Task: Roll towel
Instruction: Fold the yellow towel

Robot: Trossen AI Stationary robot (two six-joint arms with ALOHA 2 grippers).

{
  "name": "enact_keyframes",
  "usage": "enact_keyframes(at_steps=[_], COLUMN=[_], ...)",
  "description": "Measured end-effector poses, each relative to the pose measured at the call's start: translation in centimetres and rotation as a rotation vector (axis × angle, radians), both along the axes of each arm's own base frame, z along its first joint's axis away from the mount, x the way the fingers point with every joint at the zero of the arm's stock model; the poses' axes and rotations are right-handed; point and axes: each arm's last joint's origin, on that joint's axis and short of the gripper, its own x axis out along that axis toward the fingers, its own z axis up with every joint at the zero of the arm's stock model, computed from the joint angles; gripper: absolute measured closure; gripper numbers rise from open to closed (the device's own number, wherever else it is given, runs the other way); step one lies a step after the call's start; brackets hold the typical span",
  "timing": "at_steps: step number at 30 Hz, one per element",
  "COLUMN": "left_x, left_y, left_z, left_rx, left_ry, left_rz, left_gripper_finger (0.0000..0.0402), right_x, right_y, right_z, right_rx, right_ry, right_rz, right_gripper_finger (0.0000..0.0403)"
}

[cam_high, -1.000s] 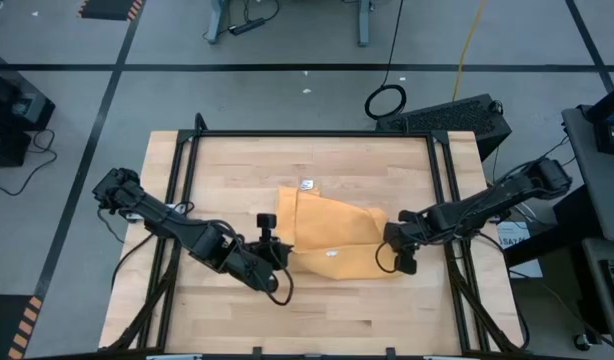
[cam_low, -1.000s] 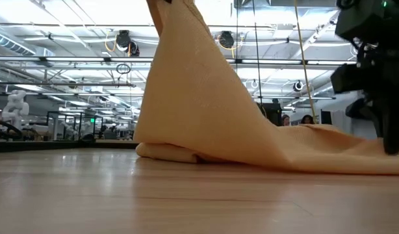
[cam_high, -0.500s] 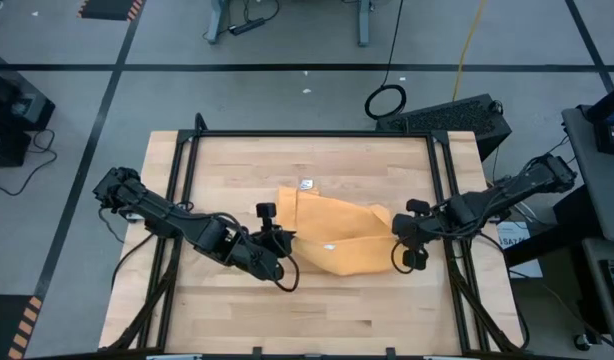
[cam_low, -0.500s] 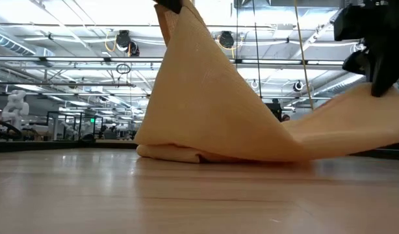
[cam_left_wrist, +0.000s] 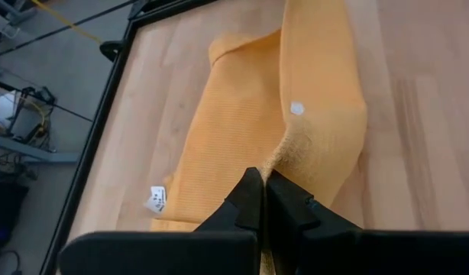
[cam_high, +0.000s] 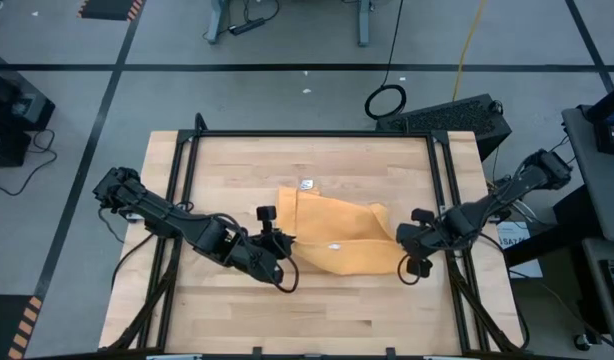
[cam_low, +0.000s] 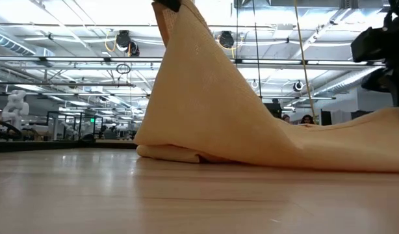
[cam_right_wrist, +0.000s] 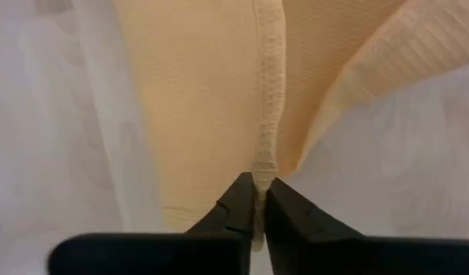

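Holding towel (cam_high: 337, 240) mid-table, long axis left-right | left gripper (cam_high: 284, 240) clenched on left end, lifted | right gripper (cam_high: 405, 240) clenched on right edge, low | each arm nearest own end

The surface (cam_high: 317, 305) is pale planked wood, edged by a black metal frame (cam_high: 312, 133). On the grey floor (cam_high: 287, 100) beyond its far edge lie a coiled black cable (cam_high: 386, 101) and, just beside it, a dark slatted box (cam_high: 452, 115), while a yellow cable (cam_high: 472, 35) runs across the floor and black tape lines (cam_high: 287, 68) cross it. From table height, the room behind shows a ceiling of bright light strips and metal trusses (cam_low: 69, 39), and a white figure-like shape (cam_low: 15, 104) stands far off at one side.
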Motion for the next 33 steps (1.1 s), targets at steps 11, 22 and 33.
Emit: enact_keyframes(at_steps=[11, 22, 33], left_x=[0.8, 0.6, -3.7], left_y=[0.4, 6.9, 18.6], left_z=[1.5, 9.8, 16.9], left_rx=[0.345, 0.583, 0.850], left_ry=[-0.080, -0.378, -0.697], left_rz=[-0.020, 0.008, 0.216], left_gripper_finger=[0.0391, 0.0391, 0.0391], right_x=[1.2, 0.9, 1.4], right_y=[-0.1, -3.2, -8.8], right_z=[6.9, 21.5, 31.2], right_rx=[-0.235, -0.725, -1.110], right_ry=[-0.220, -0.588, -0.856], right_rz=[-0.046, -0.068, -0.173], right_gripper_finger=[0.0399, 0.0397, 0.0400])
